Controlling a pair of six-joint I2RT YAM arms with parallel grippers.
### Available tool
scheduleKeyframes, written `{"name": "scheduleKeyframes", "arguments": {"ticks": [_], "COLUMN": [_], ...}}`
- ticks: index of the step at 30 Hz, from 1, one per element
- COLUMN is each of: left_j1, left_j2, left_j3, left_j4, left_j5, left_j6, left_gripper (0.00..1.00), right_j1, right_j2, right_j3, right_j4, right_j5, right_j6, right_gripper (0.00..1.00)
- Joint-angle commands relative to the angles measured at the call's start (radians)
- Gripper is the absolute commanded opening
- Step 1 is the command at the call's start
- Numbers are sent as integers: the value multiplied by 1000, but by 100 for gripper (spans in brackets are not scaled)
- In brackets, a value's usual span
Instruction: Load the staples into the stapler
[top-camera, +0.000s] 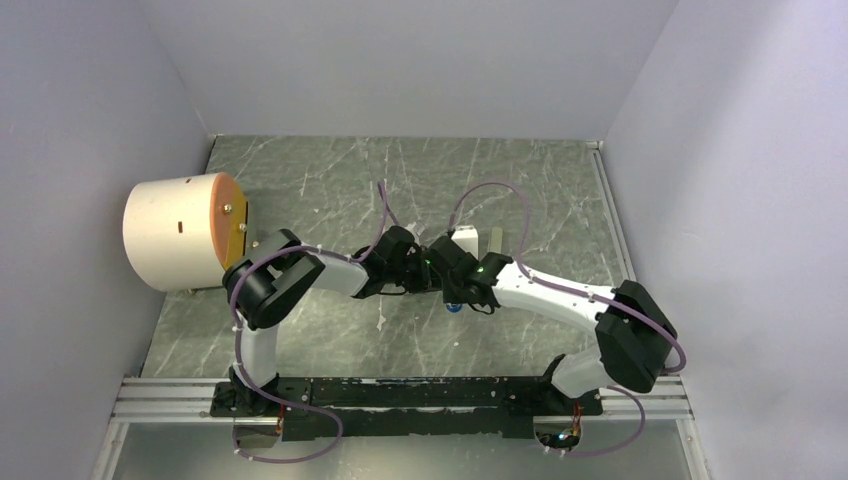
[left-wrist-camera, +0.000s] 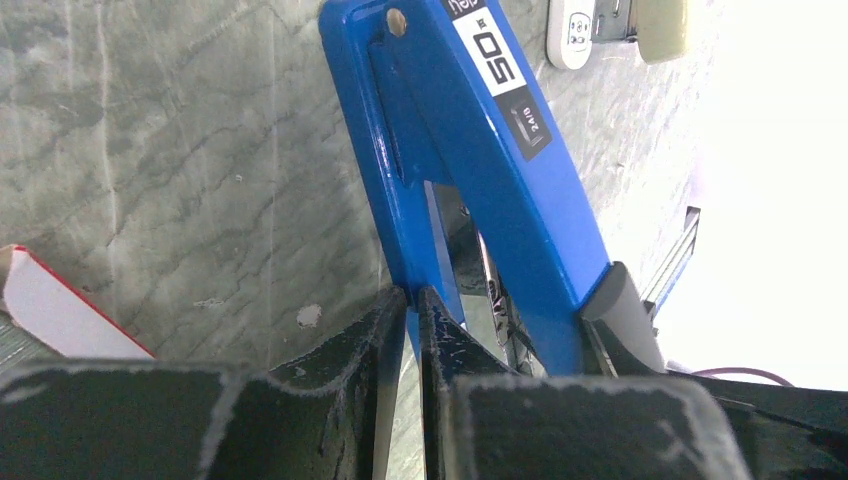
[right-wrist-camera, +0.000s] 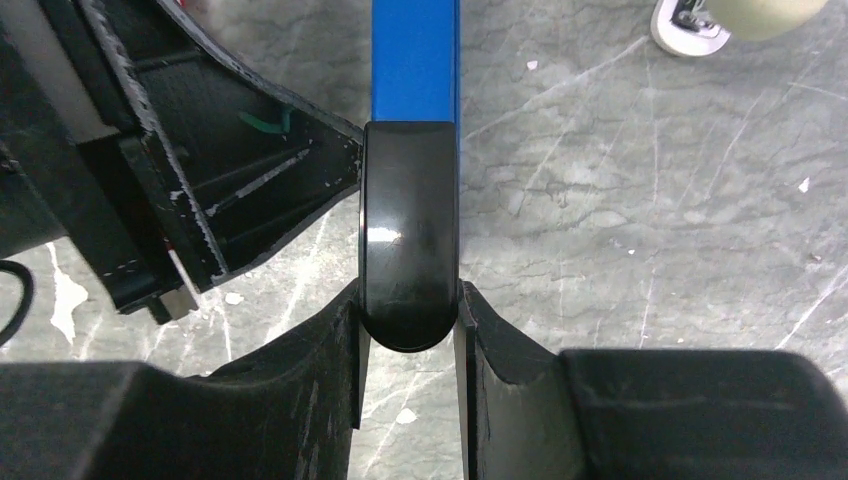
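Observation:
The blue stapler (left-wrist-camera: 480, 150) is hinged open and held between both arms above the middle of the table. My left gripper (left-wrist-camera: 412, 300) is shut on the thin blue lower rail of the stapler. The upper blue arm with its white label slants up past the rail. My right gripper (right-wrist-camera: 410, 310) is shut on the stapler's rounded black tip (right-wrist-camera: 410, 230). A small red box with a white face (left-wrist-camera: 60, 315) lies at the lower left. A grey ribbed sliver (left-wrist-camera: 8, 345) beside it may be the staples. In the top view the two grippers meet near the centre (top-camera: 440, 270).
A pale beige bar with a white piece (left-wrist-camera: 660, 25) lies on the table beyond the stapler; it also shows in the right wrist view (right-wrist-camera: 760, 12). A large white cylinder with an orange face (top-camera: 180, 232) sits at the left. Grey walls close in on three sides.

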Motion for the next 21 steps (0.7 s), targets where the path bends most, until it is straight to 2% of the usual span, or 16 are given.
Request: {"name": "scheduleKeyframes", "arguments": {"ticks": [1,17,21], "left_j1": [0,-1,-1], "left_j2": [111,28,-4], "left_j3": [-71,-104,-108], "left_j4": [-272,-206,-215], "left_j5": [-167,-110,-109], "left_j6": [108,137,147], "left_gripper": [20,20,21], "right_j1": [9,10,8], "right_j2": [33,259,220], "right_j3": [-40,-96,-43], "right_j4": [37,78,47], "right_j5": [-14,-73,-39], "right_j6": [33,54,50], "right_gripper": [14,11,21]}}
